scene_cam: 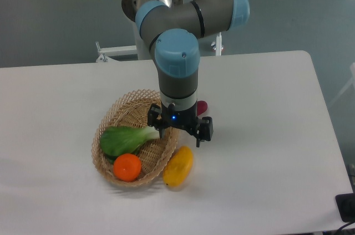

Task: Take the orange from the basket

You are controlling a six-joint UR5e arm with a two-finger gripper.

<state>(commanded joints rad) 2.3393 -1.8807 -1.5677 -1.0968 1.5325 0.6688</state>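
Observation:
The orange (127, 167) lies in the front part of the wicker basket (123, 105), just below a green leafy vegetable (124, 140). My gripper (178, 137) hangs over the basket's right rim, up and to the right of the orange and apart from it. Its two dark fingers point down and stand open with nothing between them. The arm's wrist hides part of the basket's back right side.
A yellow mango (178, 165) rests on the table against the basket's front right rim, right under the gripper. A dark red fruit (203, 106) peeks out behind the wrist. The white table's (266, 135) right edge runs near the frame's right side.

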